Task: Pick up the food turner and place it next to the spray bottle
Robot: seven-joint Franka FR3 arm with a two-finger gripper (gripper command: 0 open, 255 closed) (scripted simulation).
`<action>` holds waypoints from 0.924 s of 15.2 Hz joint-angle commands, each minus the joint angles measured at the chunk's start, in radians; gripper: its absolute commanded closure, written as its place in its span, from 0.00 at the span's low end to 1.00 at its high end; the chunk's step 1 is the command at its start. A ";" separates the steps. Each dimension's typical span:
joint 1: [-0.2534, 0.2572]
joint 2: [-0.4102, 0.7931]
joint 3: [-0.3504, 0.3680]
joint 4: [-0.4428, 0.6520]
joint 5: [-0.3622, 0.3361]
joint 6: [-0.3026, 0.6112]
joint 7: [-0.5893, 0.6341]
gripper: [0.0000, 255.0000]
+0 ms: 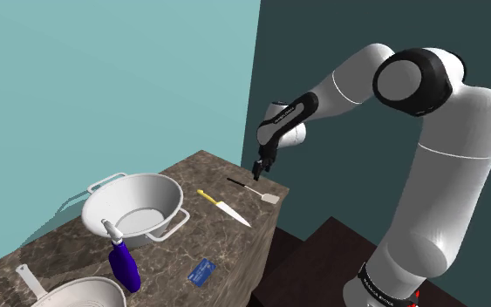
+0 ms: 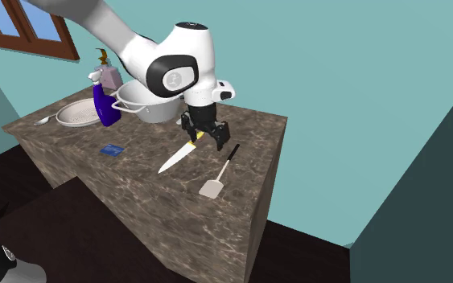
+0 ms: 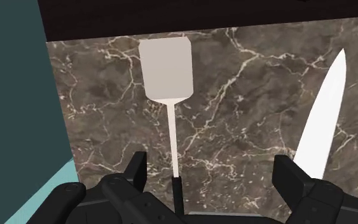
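Where the slim food turner (image 3: 165,70) with a pale square blade is lying: it is resting flat on the brown, white-veined marble counter (image 2: 257,133), at the end lying well apart from the blue spray bottle (image 1: 123,263) with a white trigger head.
Turner's look: the flat, pale grey blade is narrowing into a thin white shaft, and the shaft is ending in a short black grip.
Gripper: the all-black gripper (image 3: 212,175) is hanging over the turner's grip end, well apart from the spray bottle.
Fingers: the two fingers (image 3: 136,168) are standing spread apart, with the black grip running between them, nearer one finger and not being pinched.
Knife: one white-bladed knife (image 1: 226,209) with a yellow handle is lying between the spray bottle and the turner.
Pans: two are sitting just beside the spray bottle, one deep white two-handled pan (image 1: 139,205) and one shallow white long-handled pan (image 1: 78,292).
Card: one small flat blue card (image 1: 201,271) is lying near the spray bottle.
Pink bottle: one pink pump bottle (image 2: 109,76) is standing just behind the spray bottle in the second exterior view.
Count: one turner, one spray bottle, one knife, two pans, one card and one pink bottle are showing on the counter.
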 commanded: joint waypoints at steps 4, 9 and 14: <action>-0.037 0.205 0.025 0.150 0.047 0.048 -0.091 0.00; -0.062 0.339 0.046 0.259 0.061 0.070 -0.130 0.00; -0.068 0.400 0.056 0.278 0.071 0.112 -0.137 0.00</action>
